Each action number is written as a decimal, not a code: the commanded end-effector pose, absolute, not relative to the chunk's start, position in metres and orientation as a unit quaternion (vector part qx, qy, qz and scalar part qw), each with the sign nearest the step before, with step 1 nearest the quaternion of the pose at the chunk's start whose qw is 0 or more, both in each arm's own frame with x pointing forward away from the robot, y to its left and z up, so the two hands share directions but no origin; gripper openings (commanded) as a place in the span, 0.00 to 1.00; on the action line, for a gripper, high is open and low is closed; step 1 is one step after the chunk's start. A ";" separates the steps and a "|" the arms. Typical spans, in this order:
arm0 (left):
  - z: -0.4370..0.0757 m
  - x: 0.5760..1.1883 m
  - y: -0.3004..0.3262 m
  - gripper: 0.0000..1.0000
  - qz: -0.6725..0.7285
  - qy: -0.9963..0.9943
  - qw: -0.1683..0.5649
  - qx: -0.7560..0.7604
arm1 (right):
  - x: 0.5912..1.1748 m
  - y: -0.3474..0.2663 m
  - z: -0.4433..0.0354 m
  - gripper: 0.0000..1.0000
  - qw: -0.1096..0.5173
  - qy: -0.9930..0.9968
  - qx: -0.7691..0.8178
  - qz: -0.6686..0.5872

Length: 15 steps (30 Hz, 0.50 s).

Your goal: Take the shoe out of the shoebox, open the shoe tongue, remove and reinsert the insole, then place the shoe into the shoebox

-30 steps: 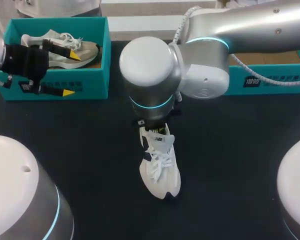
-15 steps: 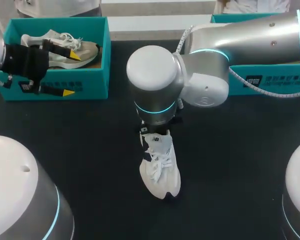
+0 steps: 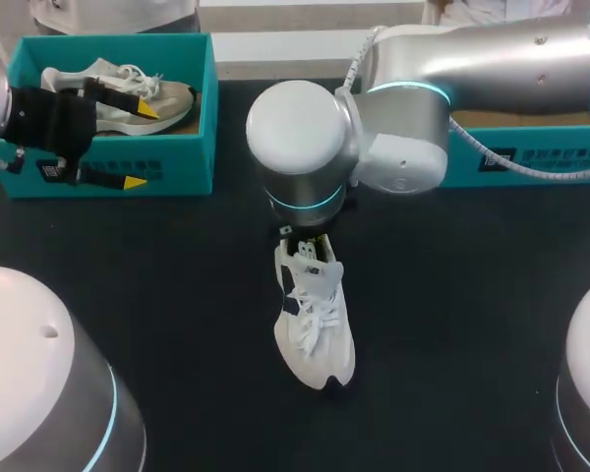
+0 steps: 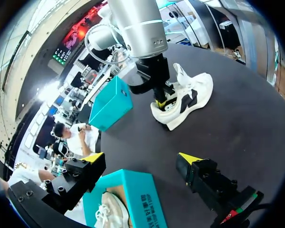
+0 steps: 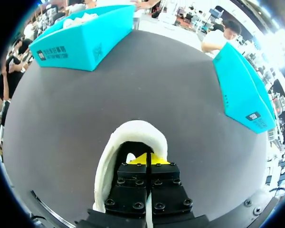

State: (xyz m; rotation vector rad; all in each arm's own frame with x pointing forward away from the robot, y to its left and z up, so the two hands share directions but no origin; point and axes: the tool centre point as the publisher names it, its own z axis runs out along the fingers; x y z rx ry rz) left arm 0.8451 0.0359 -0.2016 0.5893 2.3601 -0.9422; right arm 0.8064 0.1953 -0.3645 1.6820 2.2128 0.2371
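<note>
Inside the white shoe (image 3: 315,334), my right gripper (image 5: 147,158) is closed. My open left gripper (image 3: 138,145) overhangs a white-lettered teal shoebox (image 3: 177,159) holding another shoe (image 3: 172,96).

I saw the white shoe (image 3: 315,329), dark-marked on its side, standing on its sole mid-table, toe toward the near edge. The open teal shoebox (image 3: 167,162) sat far left.

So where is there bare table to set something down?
Bare table flanks the white shoe on both sides, robot-side of the left shoebox and right shoebox. Crowded at the shoe's heel, around the right gripper.
</note>
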 end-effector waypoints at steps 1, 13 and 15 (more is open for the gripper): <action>-0.201 0.844 0.036 1.00 -0.347 0.873 0.263 0.218 | 0.813 0.205 -0.392 0.00 0.163 0.787 0.590 0.077; -0.201 0.844 0.036 1.00 -0.347 0.873 0.263 0.218 | 0.792 0.208 -0.370 0.00 0.174 0.792 0.583 0.059; -0.201 0.844 0.036 1.00 -0.347 0.873 0.263 0.218 | 0.790 0.203 -0.362 0.00 0.189 0.791 0.580 0.045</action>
